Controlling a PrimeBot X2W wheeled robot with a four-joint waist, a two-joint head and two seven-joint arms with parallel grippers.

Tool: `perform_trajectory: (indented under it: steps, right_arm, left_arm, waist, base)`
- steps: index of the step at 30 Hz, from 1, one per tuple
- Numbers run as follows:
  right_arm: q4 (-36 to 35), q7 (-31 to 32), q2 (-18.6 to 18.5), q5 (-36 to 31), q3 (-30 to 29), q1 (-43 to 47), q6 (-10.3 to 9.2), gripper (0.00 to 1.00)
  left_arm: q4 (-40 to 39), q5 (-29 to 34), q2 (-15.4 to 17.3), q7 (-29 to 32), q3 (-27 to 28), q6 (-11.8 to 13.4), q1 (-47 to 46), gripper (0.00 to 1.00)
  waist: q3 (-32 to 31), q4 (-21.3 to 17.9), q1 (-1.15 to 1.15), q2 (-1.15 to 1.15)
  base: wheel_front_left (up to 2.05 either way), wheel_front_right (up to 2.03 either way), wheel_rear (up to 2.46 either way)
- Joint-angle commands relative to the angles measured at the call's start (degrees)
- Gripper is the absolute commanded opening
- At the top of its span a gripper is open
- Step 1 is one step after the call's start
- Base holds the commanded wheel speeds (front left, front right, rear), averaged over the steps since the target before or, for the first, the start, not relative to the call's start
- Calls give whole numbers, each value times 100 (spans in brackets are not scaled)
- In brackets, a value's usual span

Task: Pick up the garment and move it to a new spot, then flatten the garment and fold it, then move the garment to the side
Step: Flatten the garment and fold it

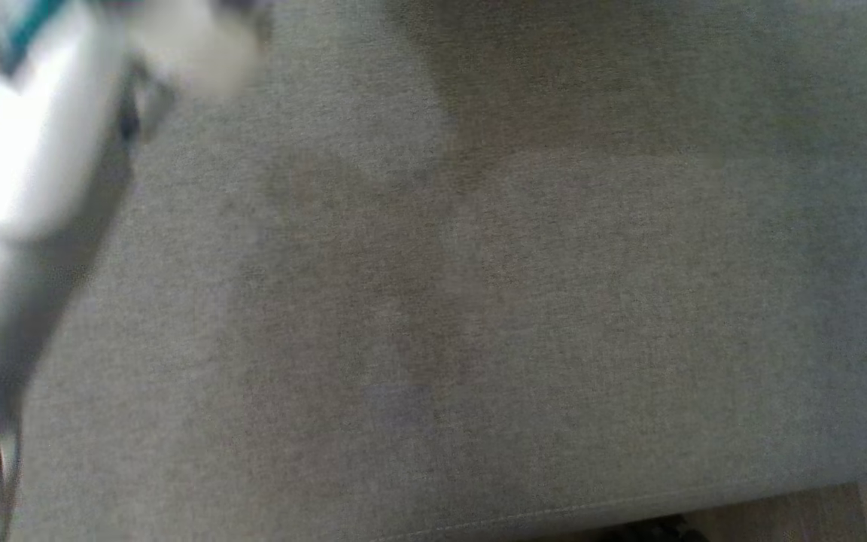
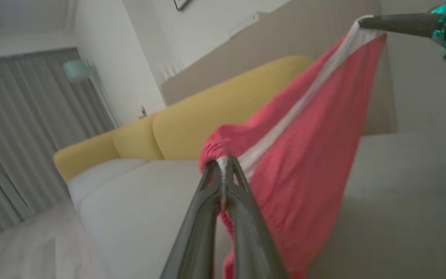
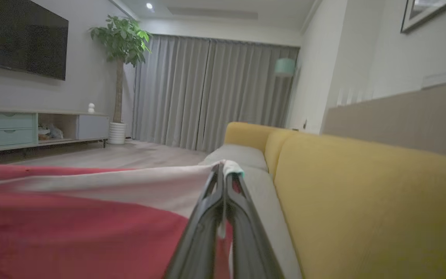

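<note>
Left pincer (image 2: 223, 162): clenched on a gathered red edge beside the white band.
Right pincer (image 3: 223, 167): clamped on the white-banded corner at the opposite end.
Garment (image 2: 308, 155): red with a white stripe, strung in the air between both pincers, over the grey sofa seat (image 1: 479, 301).
Handling: likely light, limp, prone to sag and bunch; best gripped at hem corners and kept taut.
Views: both grips at once from the left wrist; from the head, blurred, the seat below and a pale forearm (image 1: 34, 143).
</note>
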Motion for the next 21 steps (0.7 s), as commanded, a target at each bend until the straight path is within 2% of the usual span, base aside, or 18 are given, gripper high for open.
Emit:
perform_trajectory:
  steps: [1, 7, 11, 17, 21]
  right_arm:
    - [-254, -12, 16, -64, -162, 543, 39, 0]
    - [-810, -12, 455, -352, -911, 2899, 39, 0]
    - [-1125, -12, 655, -389, -1007, 4306, 39, 0]
    - [-1519, -12, 484, -11, -1073, 5761, 39, 0]
    - [-1851, -9, 314, 152, -1264, 6510, 39, 0]
  left_arm:
    - [-335, 56, 294, -4, 126, 10, 256, 0]
    - [-925, 161, 430, -4, 89, 229, 2404, 0]
    - [-1144, 216, 518, -5, 47, 432, 3616, 0]
    - [-1364, 135, 546, -5, -137, 513, 4827, 0]
    - [-1529, 207, 714, 105, -376, 554, 5302, 0]
  waist:
    - [-8, 68, -2, 0]
    - [-341, 228, -2, 0]
    - [-743, 165, -2, 0]
    - [-1401, 210, -2, 0]
    - [-1804, 268, -2, 0]
  base:
    - [0, 0, 0]
    - [0, 0, 0]
    - [0, 0, 0]
    - [0, 0, 0]
    - [0, 0, 0]
